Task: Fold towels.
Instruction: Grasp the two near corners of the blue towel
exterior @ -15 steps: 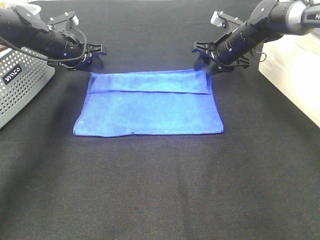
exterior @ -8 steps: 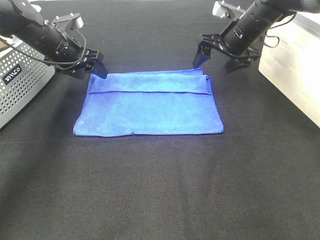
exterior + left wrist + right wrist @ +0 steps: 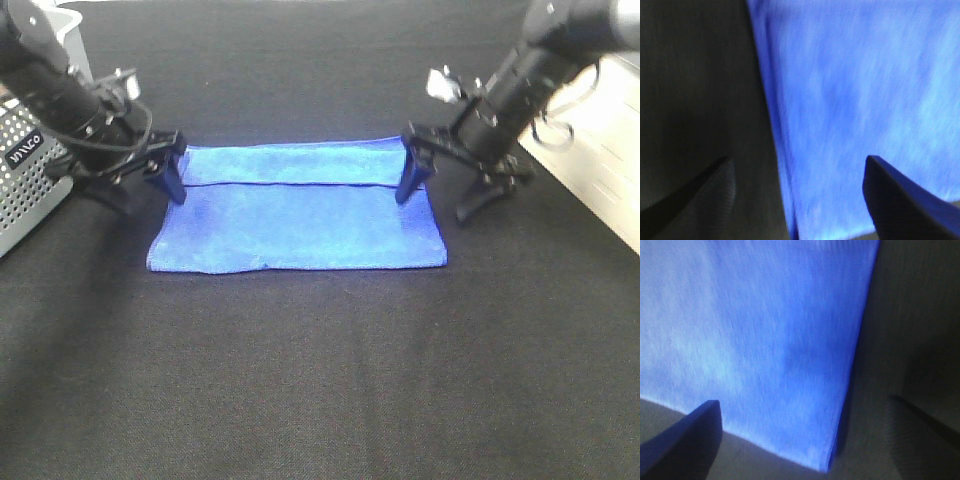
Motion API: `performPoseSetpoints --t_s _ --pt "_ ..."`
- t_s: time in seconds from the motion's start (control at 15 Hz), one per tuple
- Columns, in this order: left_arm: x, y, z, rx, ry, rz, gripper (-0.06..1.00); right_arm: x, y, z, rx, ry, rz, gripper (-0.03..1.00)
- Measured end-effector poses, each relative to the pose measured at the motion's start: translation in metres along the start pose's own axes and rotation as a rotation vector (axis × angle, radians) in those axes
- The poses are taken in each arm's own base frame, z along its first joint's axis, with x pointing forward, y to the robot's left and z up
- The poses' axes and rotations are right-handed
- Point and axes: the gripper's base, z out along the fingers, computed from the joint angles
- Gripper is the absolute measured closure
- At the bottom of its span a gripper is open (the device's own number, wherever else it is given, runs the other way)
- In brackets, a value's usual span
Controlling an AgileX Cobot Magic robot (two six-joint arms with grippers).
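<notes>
A blue towel lies flat on the black table, its far strip folded over toward me. My left gripper is open and low at the towel's left edge, one finger over the cloth and one outside it. My right gripper is open and low at the right edge, straddling it the same way. In the left wrist view the towel edge runs between the open gripper's fingers. In the right wrist view the towel corner lies between the open gripper's fingers. Neither holds cloth.
A grey perforated basket stands at the left edge, close to my left arm. A white box stands at the right, behind my right arm. Black cloth covers the table in front of the towel.
Both grippers have moved from the towel's far corners toward me along its side edges and dropped lower. They now straddle the edges. The towel has not shifted.
</notes>
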Motion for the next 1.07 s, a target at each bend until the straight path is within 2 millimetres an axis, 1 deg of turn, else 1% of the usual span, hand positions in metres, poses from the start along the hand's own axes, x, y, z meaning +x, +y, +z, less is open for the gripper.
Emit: performPoseSetpoints --t_s 0.07,0.2,0.27,0.47,0.53,0.73,0.87,0.93,1.0,1.07 --pt "0.010 0.003 0.003 -0.009 0.021 -0.029 0.26 0.016 -0.011 0.002 -0.057 -0.003 0.049 0.16" --pt "0.024 0.007 0.012 -0.017 0.064 -0.054 0.26 0.026 -0.021 0.004 -0.142 -0.010 0.068 0.16" --pt "0.028 0.008 0.015 -0.022 0.069 -0.058 0.26 0.031 -0.020 0.008 -0.164 -0.003 0.054 0.16" --pt "0.033 0.007 0.021 0.010 0.058 -0.116 0.26 0.033 -0.015 0.012 -0.170 0.003 0.028 0.17" --pt "0.032 0.004 0.021 0.023 0.052 -0.123 0.26 0.032 -0.015 0.012 -0.165 -0.006 0.028 0.17" --pt "0.035 -0.007 0.033 0.041 0.055 -0.117 0.26 0.030 -0.017 0.013 -0.152 -0.024 0.021 0.17" --pt "0.036 -0.015 0.037 0.052 0.047 -0.113 0.26 0.031 -0.020 0.022 -0.156 -0.016 0.038 0.18" --pt "0.037 -0.019 0.040 0.054 0.045 -0.104 0.28 0.031 -0.019 0.024 -0.162 -0.011 0.041 0.21" --pt "0.037 -0.023 0.041 0.055 0.035 -0.099 0.35 0.031 -0.016 0.027 -0.167 -0.009 0.042 0.26" --pt "0.037 -0.023 0.041 0.055 0.035 -0.099 0.35 0.031 -0.016 0.027 -0.167 -0.009 0.042 0.26"
